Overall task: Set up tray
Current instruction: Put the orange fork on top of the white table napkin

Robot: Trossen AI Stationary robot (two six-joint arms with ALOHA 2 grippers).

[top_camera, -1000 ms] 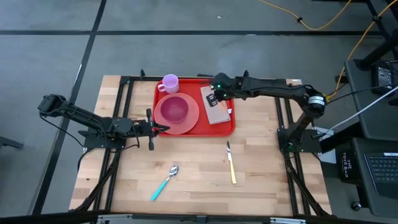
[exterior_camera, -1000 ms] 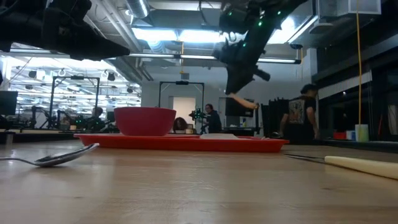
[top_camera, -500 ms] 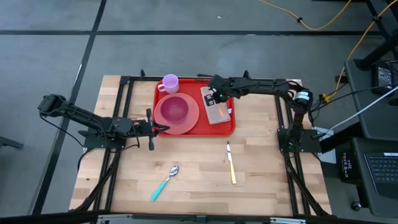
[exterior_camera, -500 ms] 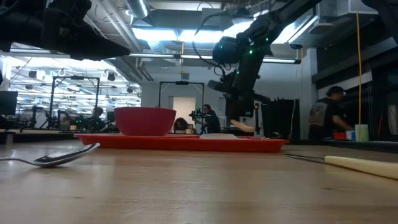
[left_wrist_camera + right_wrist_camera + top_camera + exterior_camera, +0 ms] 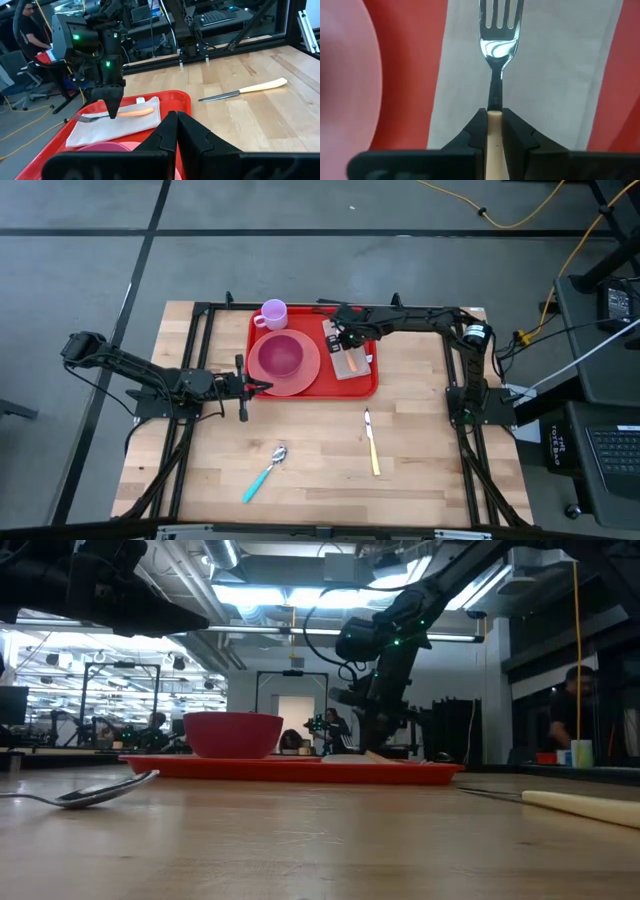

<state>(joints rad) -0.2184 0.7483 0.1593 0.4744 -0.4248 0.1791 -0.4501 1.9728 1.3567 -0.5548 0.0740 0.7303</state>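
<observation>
A: Tray?
B: Far centre of the table, flat on the wood. Loaded with pink plate, bowl on it, purple cup in the far-left corner, napkin on the right half.

A: Right gripper?
B: Low over the napkin, pinched narrow on the fork by its pale handle, tines lying on the cloth. Looks like mid-placement, not let go.

A: Left gripper?
B: Parked above the tray's near-left corner, fingers pressed together, empty.

A: Still off the tray?
B: Knife near right, spoon near centre-left, both well apart from it.

A: Handling of the tray?
B: Probably stiff moulded plastic, light itself, smooth and likely slick on wood. Raised rim is the only real hold; best on a long edge, clear of the plate. Likely slides if nudged, so no side pushes. Loose dishes on top could shift or tip if tilted.

A: And the fork?
B: Rigid, thin, light. Handle grip fine as is; opening straight up should leave it put.
</observation>
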